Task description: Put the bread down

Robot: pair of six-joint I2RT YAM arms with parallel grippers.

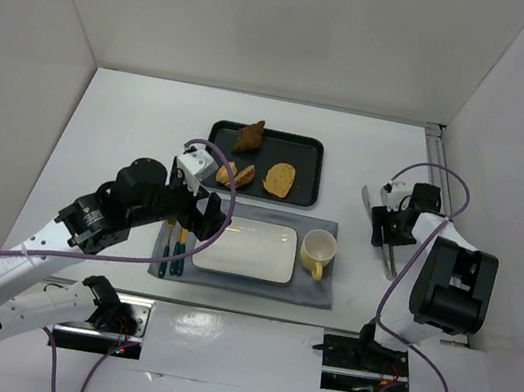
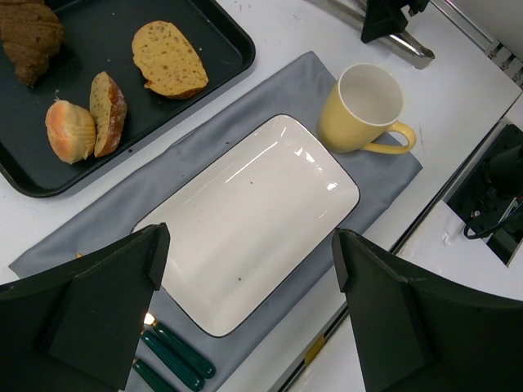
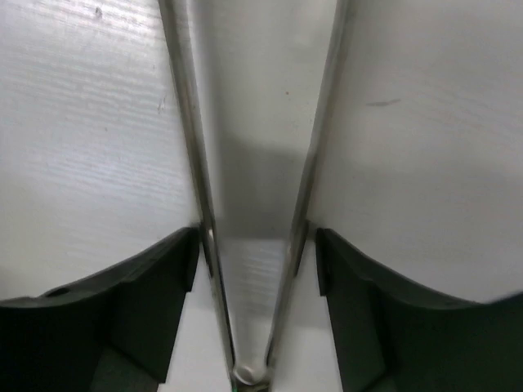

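Several breads lie on a black tray [image 1: 309, 149]: a dark loaf [image 1: 249, 136], a seeded slice [image 1: 280, 179] and a split roll [image 1: 235, 173]. The left wrist view shows the same loaf [image 2: 31, 45], slice [image 2: 169, 60] and roll [image 2: 69, 131]. A bare white plate [image 1: 245, 247] lies on a grey mat [image 1: 316, 292]. My left gripper [image 1: 207, 217] hovers open and empty over the plate's far left corner. My right gripper [image 1: 391, 222] sits low at the right, its fingers closing on the two arms of metal tongs [image 3: 189, 147] lying on the table.
A yellow mug [image 1: 317, 253] stands on the mat right of the plate, also in the left wrist view [image 2: 368, 106]. Green-handled cutlery [image 1: 171, 251] lies on the mat's left edge. White walls enclose the table on three sides.
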